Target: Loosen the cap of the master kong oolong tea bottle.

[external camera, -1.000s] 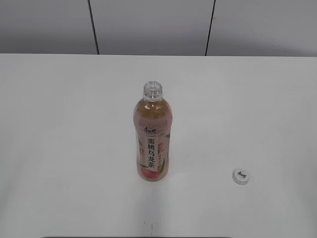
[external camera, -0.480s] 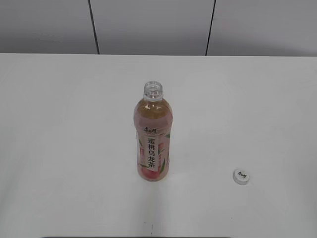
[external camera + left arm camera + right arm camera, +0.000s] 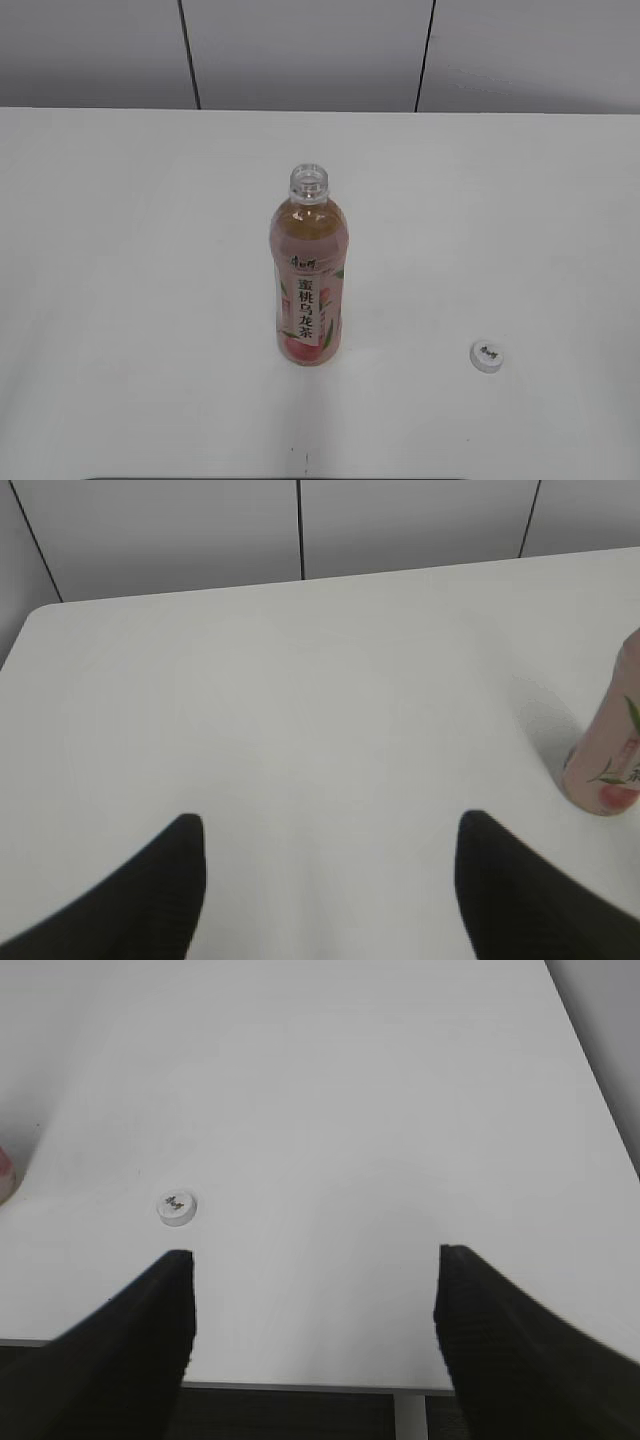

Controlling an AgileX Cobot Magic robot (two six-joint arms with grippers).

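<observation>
The master kong oolong tea bottle (image 3: 308, 290) stands upright mid-table with its neck bare; its pink base shows at the right edge of the left wrist view (image 3: 607, 770). The white cap (image 3: 487, 355) lies flat on the table to the bottle's right, logo up, also seen in the right wrist view (image 3: 177, 1206). My left gripper (image 3: 325, 835) hangs open over bare table, well left of the bottle. My right gripper (image 3: 315, 1265) is open above the table's front edge, the cap just beyond its left finger. Neither gripper shows in the exterior view.
The white table (image 3: 120, 250) runs back to a grey panelled wall (image 3: 300, 50). Its front edge (image 3: 300, 1385) and right edge show in the right wrist view, with dark floor beyond. A sliver of the bottle's base sits at that view's left border.
</observation>
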